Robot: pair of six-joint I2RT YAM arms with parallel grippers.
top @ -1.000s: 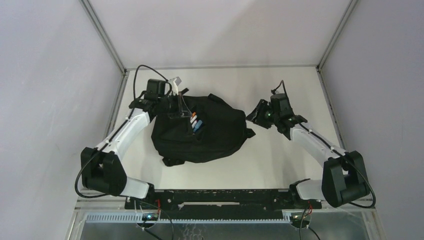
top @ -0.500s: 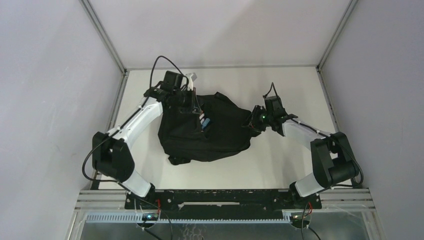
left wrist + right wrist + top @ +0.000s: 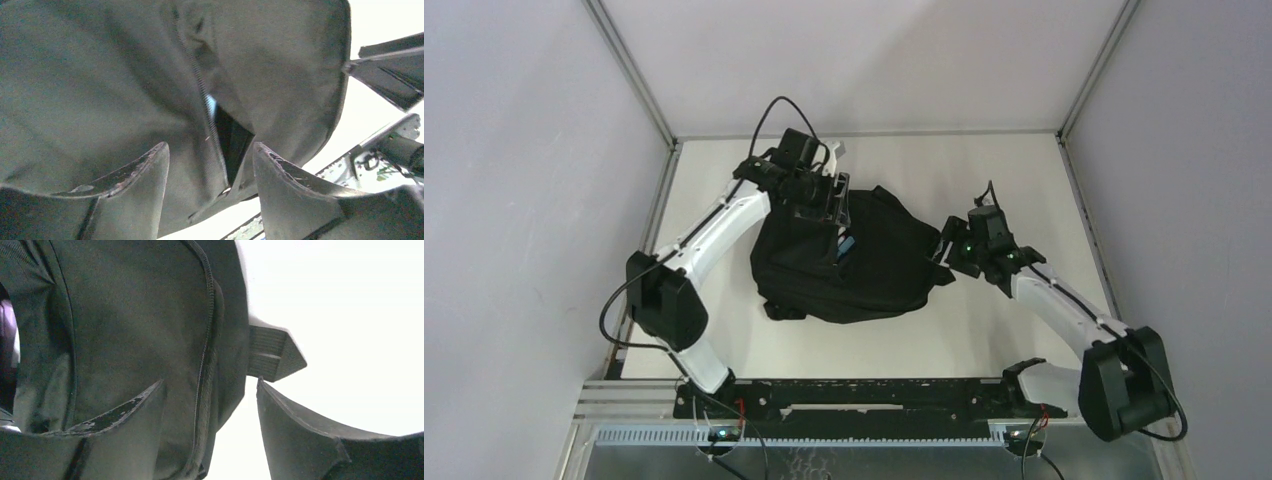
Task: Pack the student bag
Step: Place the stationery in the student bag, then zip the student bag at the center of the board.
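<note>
Two end effectors bracket the load, both with fingers spread and gripping nothing. The left end effector (image 3: 832,200) hangs over the far-left rim of the student bag (image 3: 864,280), its fingers straddling the zip (image 3: 197,85). Just beyond them the opening (image 3: 231,142) shows as a narrow dark slit, with a blue item (image 3: 847,243) visible inside. The right end effector (image 3: 949,252) sits at the bag's right end, one finger over the fabric and the other off its edge, beside a webbing tab (image 3: 274,354). The bag lies mid-desk (image 3: 1004,170), its long axis running left to right between the arms. The left arm is nearer the opening, so widening the slit likely falls to it. The bag is black, soft, slumped and creased.
</note>
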